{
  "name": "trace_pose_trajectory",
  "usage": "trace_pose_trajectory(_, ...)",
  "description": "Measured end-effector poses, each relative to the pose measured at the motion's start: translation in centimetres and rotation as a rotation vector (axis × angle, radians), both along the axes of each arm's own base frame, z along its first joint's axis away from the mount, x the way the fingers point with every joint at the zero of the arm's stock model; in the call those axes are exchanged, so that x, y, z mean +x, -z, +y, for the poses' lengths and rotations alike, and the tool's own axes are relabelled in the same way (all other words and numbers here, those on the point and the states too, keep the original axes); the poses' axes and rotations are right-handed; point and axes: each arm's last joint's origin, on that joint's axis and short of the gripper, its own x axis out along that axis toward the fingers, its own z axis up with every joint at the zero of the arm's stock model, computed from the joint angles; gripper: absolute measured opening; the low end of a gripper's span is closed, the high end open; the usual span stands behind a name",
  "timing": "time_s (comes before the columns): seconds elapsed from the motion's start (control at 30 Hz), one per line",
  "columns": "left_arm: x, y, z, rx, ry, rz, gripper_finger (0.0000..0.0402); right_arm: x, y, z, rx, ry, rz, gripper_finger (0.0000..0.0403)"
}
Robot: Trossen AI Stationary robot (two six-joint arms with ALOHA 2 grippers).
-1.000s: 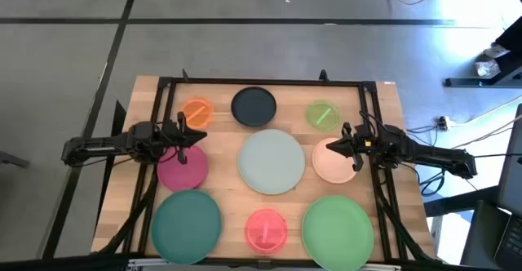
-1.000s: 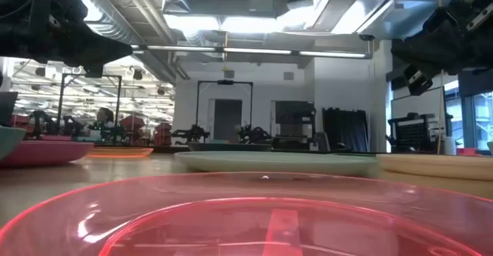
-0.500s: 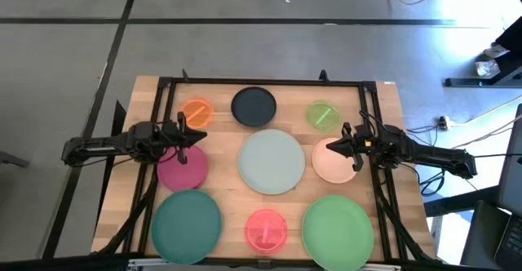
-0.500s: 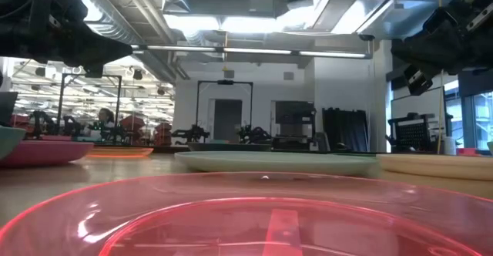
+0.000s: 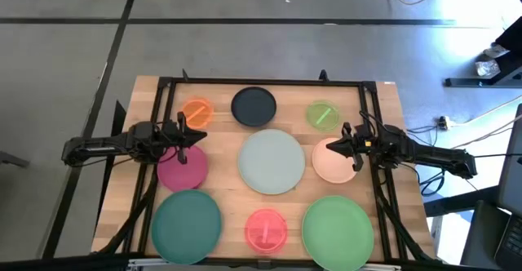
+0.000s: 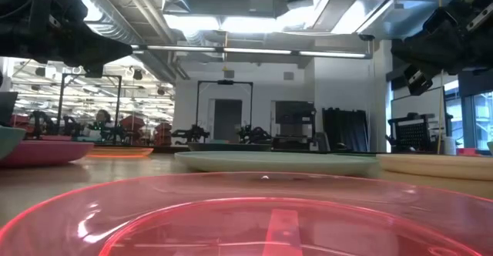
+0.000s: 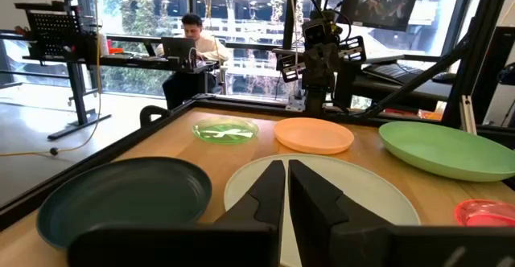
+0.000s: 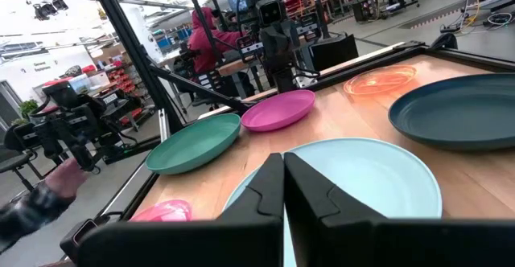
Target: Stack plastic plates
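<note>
Nine plates lie flat and apart on the wooden table. The far row holds orange [image 5: 196, 112], navy [image 5: 254, 106] and lime [image 5: 322, 114]. The middle row holds magenta [image 5: 181, 166], pale blue-grey [image 5: 272, 162] and peach [image 5: 333, 160]. Teal [image 5: 187, 220], pink-red [image 5: 266, 229] and green [image 5: 338, 225] make the near row. My left gripper [image 5: 196, 136] hangs shut above the magenta plate's far rim. My right gripper [image 5: 336, 144] hangs shut above the peach plate's far left rim. Both wrist views show the fingertips [image 7: 286, 188] [image 8: 282, 178] closed, facing the pale plate [image 7: 378, 195] [image 8: 362, 178].
A black frame [image 5: 261, 82] runs along the table's far, left and right sides, with both arms reaching in over it. Bare wood shows between the plates. A person sits at a desk [image 7: 191, 38] beyond the table. A person's hand [image 8: 60, 178] holds a device off the near left side.
</note>
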Motion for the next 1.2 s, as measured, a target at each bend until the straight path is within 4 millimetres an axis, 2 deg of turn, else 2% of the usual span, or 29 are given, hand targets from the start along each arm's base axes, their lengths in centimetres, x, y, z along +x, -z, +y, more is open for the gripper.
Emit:
trace_pose_trajectory(0.53,0.0,-0.1,0.0,0.001,0.0,-0.008,0.0014,0.0,0.0,0.0,0.0,0.0,0.0,0.0001)
trace_pose_trajectory(0.67,0.0,-0.6,0.0,-0.046,0.008,-0.074,0.0014,0.0,0.0,0.0,0.0,0.0,0.0,0.0001)
trace_pose_trajectory(0.9,-0.3,-2.4,0.0,-0.221,0.04,-0.301,0.0014,0.0,0.0,0.0,0.0,0.0,-0.001,0.0001)
trace_pose_trajectory(1.1,-0.4,-2.5,-0.1,-0.234,0.065,-0.309,0.0014,0.0,-0.6,-0.4,0.0,0.133,-0.062,0.0001)
trace_pose_trajectory(1.2,-0.3,-2.4,-0.2,-0.25,0.072,-0.302,0.0014,0.0,-0.6,-0.4,0.003,0.14,-0.06,0.0001)
